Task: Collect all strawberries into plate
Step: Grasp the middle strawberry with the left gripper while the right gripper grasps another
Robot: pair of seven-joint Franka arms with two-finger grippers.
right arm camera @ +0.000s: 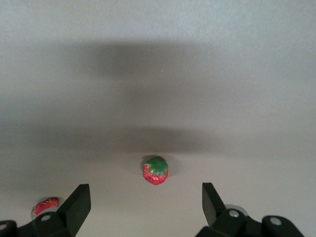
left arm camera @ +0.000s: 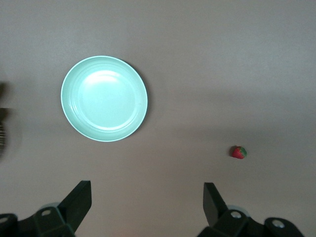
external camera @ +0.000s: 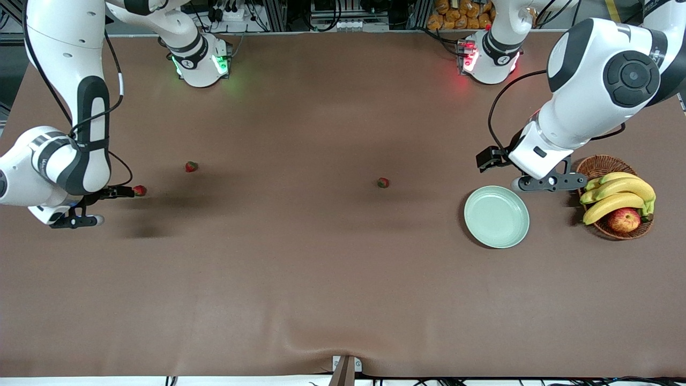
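Three strawberries lie on the brown table: one [external camera: 382, 183] mid-table, two [external camera: 191, 166] [external camera: 140, 190] toward the right arm's end. The pale green plate [external camera: 497, 216] sits empty toward the left arm's end. My right gripper [external camera: 99, 206] hangs open over the table by the strawberry nearest that end. In the right wrist view [right arm camera: 144, 191] one strawberry [right arm camera: 155, 170] lies just ahead of the open fingers and another [right arm camera: 45, 206] is partly hidden by a finger. My left gripper [external camera: 552, 183] hovers open high above the table near the plate, holding nothing [left arm camera: 147, 190]. The left wrist view shows the plate [left arm camera: 103, 98] and one strawberry [left arm camera: 239, 152].
A brown wicker basket [external camera: 600, 165] with bananas [external camera: 616, 193] and an apple [external camera: 624, 220] stands beside the plate at the left arm's end. The two arm bases [external camera: 201, 61] [external camera: 490, 59] stand along the table edge farthest from the front camera.
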